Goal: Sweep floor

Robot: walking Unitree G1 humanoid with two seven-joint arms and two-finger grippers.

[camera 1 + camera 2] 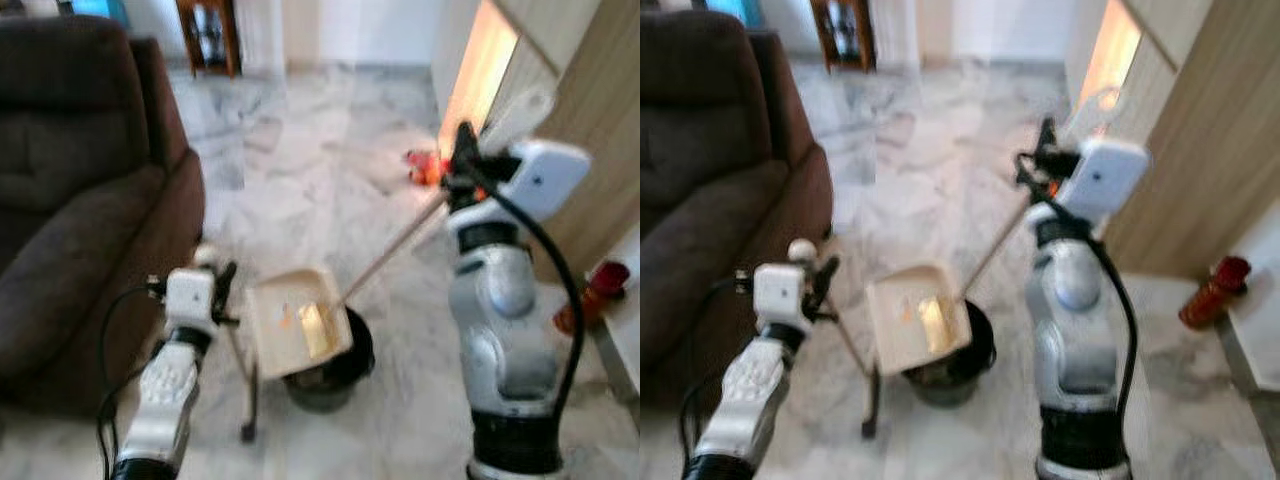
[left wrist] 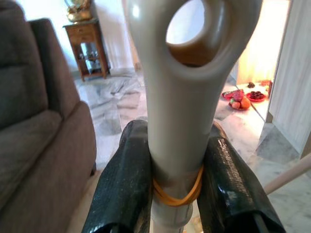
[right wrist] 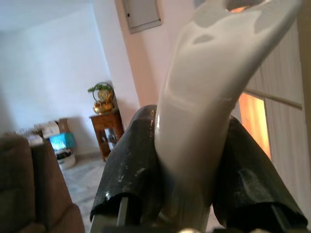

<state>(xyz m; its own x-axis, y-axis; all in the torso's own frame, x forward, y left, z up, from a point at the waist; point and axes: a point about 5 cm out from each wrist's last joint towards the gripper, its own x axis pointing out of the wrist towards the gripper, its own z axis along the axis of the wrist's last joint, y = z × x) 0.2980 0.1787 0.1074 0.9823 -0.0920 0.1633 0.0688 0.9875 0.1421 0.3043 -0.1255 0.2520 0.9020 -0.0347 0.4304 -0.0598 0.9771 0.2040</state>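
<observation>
While both arms grip long handles, the scene centres on a cream plastic dustpan (image 1: pixel 297 322), a shallow square tray tilted over a round black bin (image 1: pixel 330 375) at lower centre of the head view. Something pale yellow lies in the pan; blur hides what it is.

Left gripper (image 2: pixel 177 170): glossy black fingers (image 2: pixel 124 189) pinch the broom handle (image 2: pixel 187 87), a smooth grey-beige plastic shaft ending in a loop with an oval hole. An orange rubber band (image 2: pixel 177 194) rings the shaft just below the fingers. In the head view this gripper (image 1: pixel 222 285) sits at lower left, and a pale thin pole (image 1: pixel 243 385) runs from it down to the floor.

Right gripper (image 3: pixel 192 170): fingers clamped on the flared white glossy top of the dustpan handle (image 3: pixel 209 97). In the head view the gripper (image 1: pixel 463 150) is at upper right; a slim pale handle (image 1: pixel 395 245) slants from it down to the dustpan's edge.

Floor (image 1: pixel 320 170): polished white-grey marble tiles, veined. Dark brown soft sofa (image 1: pixel 70 200) fills the left. Light wood-grain panels (image 1: pixel 600 130) at right, a warm-lit opening beside them. Small wooden cabinet (image 1: pixel 208 35) at top. Red things (image 1: pixel 425 165) on the far floor and a red object (image 1: pixel 600 285) at right edge, unclear.
</observation>
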